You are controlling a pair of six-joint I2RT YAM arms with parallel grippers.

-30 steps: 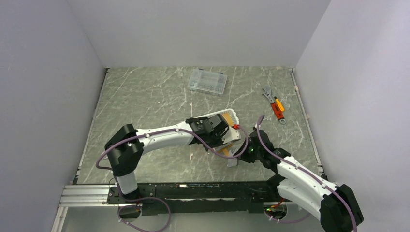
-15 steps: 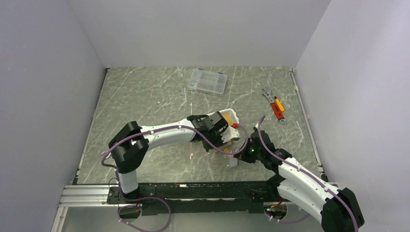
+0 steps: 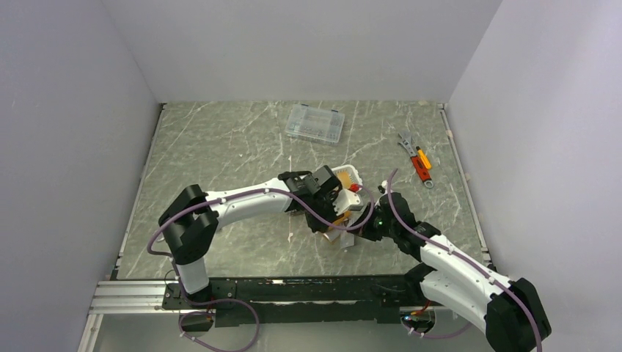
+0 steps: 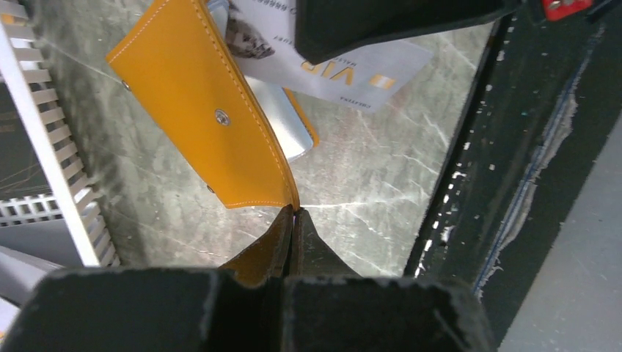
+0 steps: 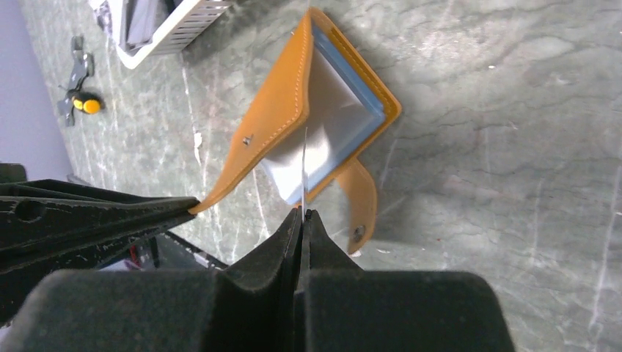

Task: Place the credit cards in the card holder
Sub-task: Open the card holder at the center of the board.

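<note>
Left gripper (image 4: 295, 213): clamping shut on a corner of the orange card holder (image 4: 198, 110), keeping its flap lifted off the marble table (image 4: 367, 183).
Right gripper (image 5: 303, 214): pinching a grey-white VIP credit card (image 4: 345, 70) by its edge and aiming it at the open pockets.
Card holder: lying open just beside the white slotted basket (image 4: 44, 147), between the two grippers.
Progress: looking partway done, with pale blue and silvery cards (image 5: 345, 95) seemingly sitting in the pockets. The VIP card is not yet seated, and others are possibly waiting in the basket.
</note>
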